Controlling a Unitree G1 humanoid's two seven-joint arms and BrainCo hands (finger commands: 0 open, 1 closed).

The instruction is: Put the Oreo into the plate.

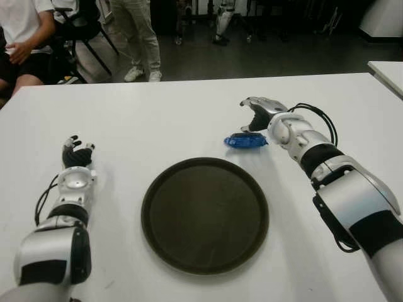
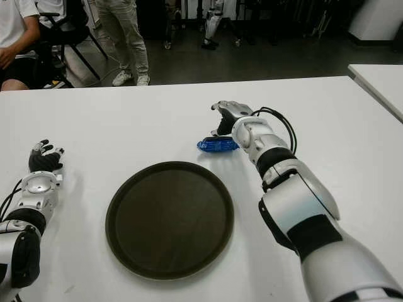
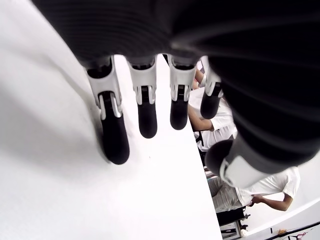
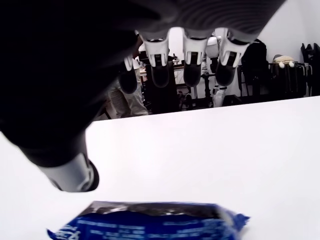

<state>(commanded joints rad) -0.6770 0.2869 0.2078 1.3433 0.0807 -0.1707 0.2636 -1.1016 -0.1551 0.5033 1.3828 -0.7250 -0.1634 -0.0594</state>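
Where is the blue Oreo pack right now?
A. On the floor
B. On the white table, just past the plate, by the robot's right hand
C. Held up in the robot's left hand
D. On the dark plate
B: the Oreo pack lies on the white table beyond the plate's far rim, with the open right hand just behind it, not gripping it.

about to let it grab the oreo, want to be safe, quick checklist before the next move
1. Oreo pack in view on the table, beyond the plate: ok.
2. Right hand open, just behind the pack: ok.
3. Pack grasped: not ok, fingers are clear of it.
4. Plate holds nothing: ok.
5. Left hand open, left of the plate, out of the way: ok.
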